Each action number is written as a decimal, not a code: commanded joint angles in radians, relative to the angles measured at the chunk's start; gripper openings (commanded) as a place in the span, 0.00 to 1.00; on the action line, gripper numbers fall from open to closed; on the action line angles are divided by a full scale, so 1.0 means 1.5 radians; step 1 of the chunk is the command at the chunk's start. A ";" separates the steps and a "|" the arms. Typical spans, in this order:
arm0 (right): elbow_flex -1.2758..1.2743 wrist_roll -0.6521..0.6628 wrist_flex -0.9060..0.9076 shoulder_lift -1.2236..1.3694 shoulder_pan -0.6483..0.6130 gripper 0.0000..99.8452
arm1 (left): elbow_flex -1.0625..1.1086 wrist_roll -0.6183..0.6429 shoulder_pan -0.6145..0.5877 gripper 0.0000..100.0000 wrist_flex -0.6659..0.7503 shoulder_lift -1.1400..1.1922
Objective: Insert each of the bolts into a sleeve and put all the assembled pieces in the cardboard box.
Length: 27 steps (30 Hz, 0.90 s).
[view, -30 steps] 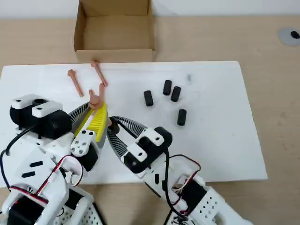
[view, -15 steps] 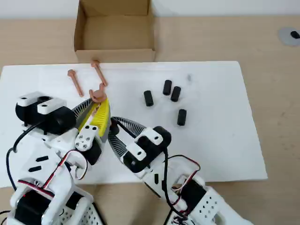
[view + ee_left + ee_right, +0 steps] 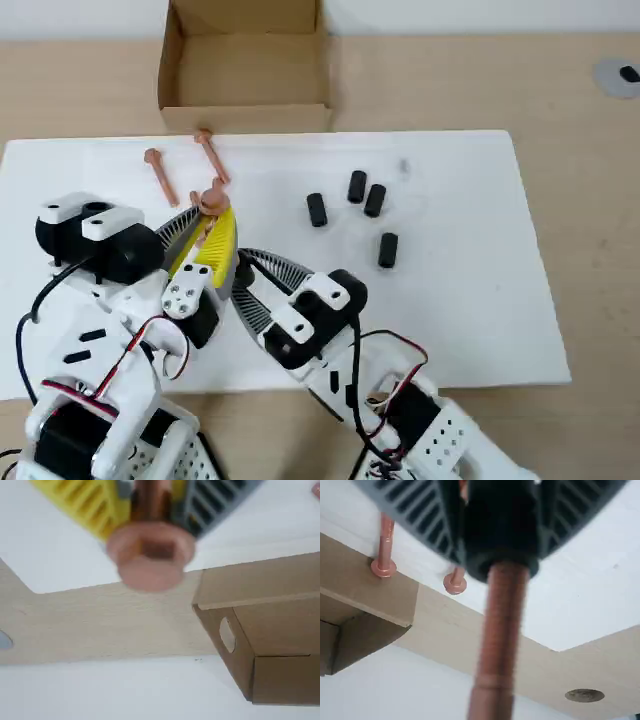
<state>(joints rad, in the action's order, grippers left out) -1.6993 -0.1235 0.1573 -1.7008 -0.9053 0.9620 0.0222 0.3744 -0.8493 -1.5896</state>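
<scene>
Now, bolt (image 3: pixel 150 555) pinched by its shaft between the left gripper's (image 3: pixel 152 510) yellow and grey fingers over the white mat (image 3: pixel 460 300), right gripper (image 3: pixel 501 550) clamped on a black sleeve (image 3: pixel 501 525) with a copper shaft protruding, two loose bolts (image 3: pixel 160 178) and four loose sleeves (image 3: pixel 317 209) nearby, cardboard box (image 3: pixel 245 118) beyond.

I read a salmon-copper bolt (image 3: pixel 150 555) in the left end effector (image 3: pixel 204 216), which is ribbed yellow and grey. The right end effector (image 3: pixel 240 272) is ribbed dark grey around a black sleeve (image 3: pixel 501 535). The cardboard box (image 3: pixel 245 118) is brown, the sheet (image 3: pixel 460 300) white, the tabletop (image 3: pixel 585 200) pale wood.
</scene>
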 commanded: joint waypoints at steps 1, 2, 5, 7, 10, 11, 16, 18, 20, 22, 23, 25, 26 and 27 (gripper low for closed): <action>-0.001 -0.005 -0.018 -0.014 0.009 0.01 | -0.003 0.003 -0.008 0.01 0.016 0.002; -0.001 -0.005 -0.018 -0.014 0.009 0.01 | -0.003 0.003 -0.008 0.01 0.016 0.002; -0.001 -0.005 -0.018 -0.014 0.009 0.01 | -0.003 0.003 -0.009 0.01 0.025 0.002; -0.001 -0.005 -0.018 -0.014 0.008 0.01 | -0.003 0.003 -0.009 0.01 0.029 0.002; -0.001 -0.005 -0.018 -0.014 0.007 0.01 | 0.010 0.003 -0.009 0.01 0.049 0.003; -0.001 -0.005 -0.018 -0.014 0.007 0.01 | 0.016 0.003 -0.010 0.01 0.057 0.003; -0.001 -0.005 -0.018 -0.014 0.007 0.01 | 0.030 0.003 -0.010 0.01 0.065 0.003; -0.001 -0.005 -0.018 -0.014 0.007 0.01 | 0.030 0.003 -0.010 0.01 0.061 0.002; -0.001 -0.005 -0.018 -0.014 0.008 0.01 | 0.030 0.004 -0.010 0.01 0.055 0.002; -0.001 -0.005 -0.018 -0.014 0.008 0.01 | 0.025 0.004 -0.009 0.01 0.035 0.001; -0.001 -0.005 -0.018 -0.014 0.008 0.01 | 0.024 0.004 -0.009 0.01 0.025 0.001; -0.001 -0.005 -0.018 -0.014 0.008 0.01 | 0.023 0.004 -0.009 0.01 0.008 -0.001; -0.001 -0.005 -0.018 -0.014 0.008 0.01 | 0.023 0.004 -0.009 0.01 -0.001 -0.001; -0.001 -0.005 -0.018 -0.014 0.008 0.01 | 0.023 0.004 -0.008 0.01 -0.008 -0.001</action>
<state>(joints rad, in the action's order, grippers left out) -1.6993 -0.1235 0.1573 -1.7024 -0.9068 1.0111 0.0238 0.3744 -0.8385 -1.5927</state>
